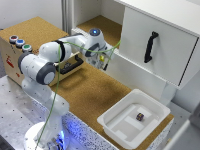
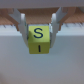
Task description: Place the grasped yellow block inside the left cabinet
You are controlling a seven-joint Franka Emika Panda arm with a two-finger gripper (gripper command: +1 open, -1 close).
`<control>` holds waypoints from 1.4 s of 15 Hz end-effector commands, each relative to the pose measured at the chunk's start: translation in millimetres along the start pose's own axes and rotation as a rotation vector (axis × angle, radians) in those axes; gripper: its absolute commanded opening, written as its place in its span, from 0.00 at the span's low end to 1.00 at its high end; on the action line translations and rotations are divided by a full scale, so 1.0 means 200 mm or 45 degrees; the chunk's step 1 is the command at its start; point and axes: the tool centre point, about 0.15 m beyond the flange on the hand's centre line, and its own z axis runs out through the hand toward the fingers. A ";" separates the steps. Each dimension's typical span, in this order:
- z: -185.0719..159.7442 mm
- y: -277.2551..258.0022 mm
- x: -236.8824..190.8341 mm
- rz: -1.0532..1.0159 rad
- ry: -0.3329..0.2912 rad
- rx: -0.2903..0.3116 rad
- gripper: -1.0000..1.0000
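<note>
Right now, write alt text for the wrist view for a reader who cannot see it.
A small yellow block marked with a black letter S is pinched between the two pale fingers of the gripper, filling the middle of the frame. Behind it runs a blurred strip of brown cork surface, and a plain whitish surface lies beyond the block.

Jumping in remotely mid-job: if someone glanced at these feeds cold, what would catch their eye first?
In the wrist view, the yellow block fills the middle, pinched between the gripper fingers and marked with a black S. In the exterior view, the white arm reaches over the cork counter toward the open left cabinet. At the exterior view's lower right, a white tray holds a small dark cube.
</note>
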 end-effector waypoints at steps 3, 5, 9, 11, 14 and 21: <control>0.13 -0.08 0.51 -0.036 0.068 0.045 0.00; 0.19 -0.02 0.57 0.016 0.052 0.030 0.00; 0.31 0.05 0.67 0.041 0.012 -0.001 0.00; 0.37 0.03 0.71 0.011 -0.005 -0.021 0.00; 0.41 0.00 0.72 0.031 -0.021 -0.021 0.00; 0.25 -0.07 0.60 0.066 0.021 0.000 1.00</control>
